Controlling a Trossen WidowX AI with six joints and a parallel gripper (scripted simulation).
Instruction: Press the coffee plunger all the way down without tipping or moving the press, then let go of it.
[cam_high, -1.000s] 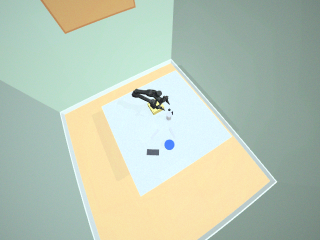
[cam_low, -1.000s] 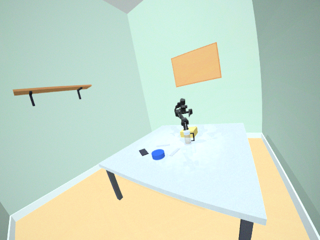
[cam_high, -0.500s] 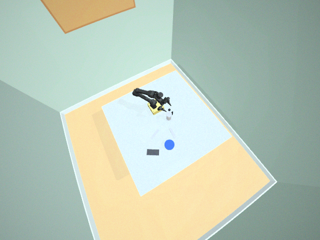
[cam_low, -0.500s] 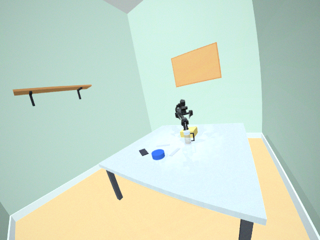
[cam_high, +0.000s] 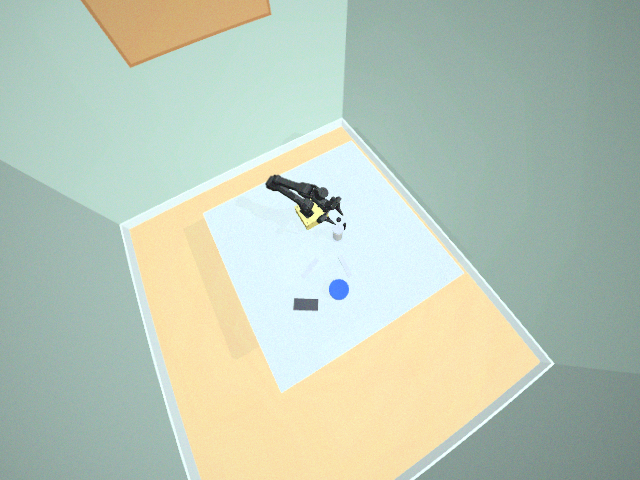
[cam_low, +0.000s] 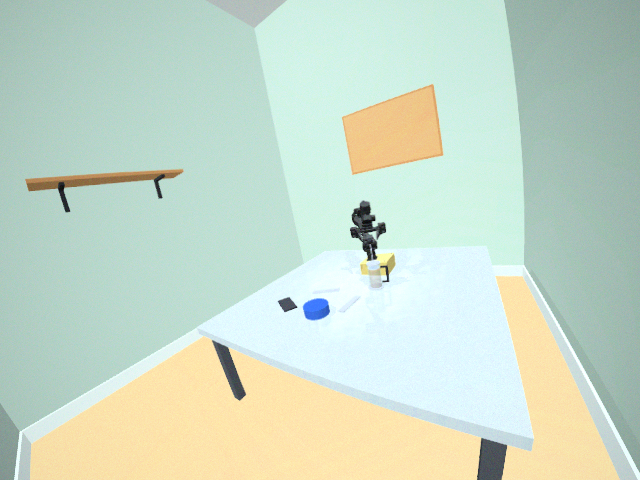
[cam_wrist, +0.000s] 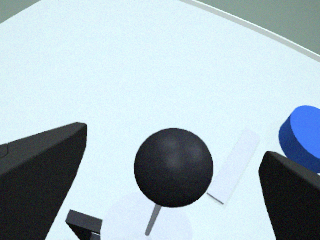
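The coffee press (cam_low: 375, 276) stands upright on the white bench (cam_low: 423, 330), just in front of the yellow arm base (cam_low: 385, 260), with its handle on the right side in the exterior view. The black plunger knob (cam_wrist: 174, 167) sits raised on a thin rod (cam_wrist: 152, 219) above the pale lid (cam_wrist: 148, 236).

Handling, as judged: the body looks clear, thin-walled and light, so it is likely to slide or tip under any sideways load. The knob is round and smooth, likely slippery. Take hold at the knob's widest part and drive straight down along the rod.

The pincer (cam_wrist: 172, 180) is partly open and holds nothing. Its dark fingers flank the knob on both sides, apart from it.

The bench top appears smooth and faintly glossy, offering little friction. Near the press lie two pale flat strips, one of them (cam_wrist: 234, 166) visible from the wrist. A blue round disc (cam_low: 315, 308) and a dark flat card (cam_low: 287, 304) lie farther off. The room has pale green walls, an orange floor, an orange wall panel (cam_low: 392, 129) and a wooden shelf (cam_low: 103, 179)
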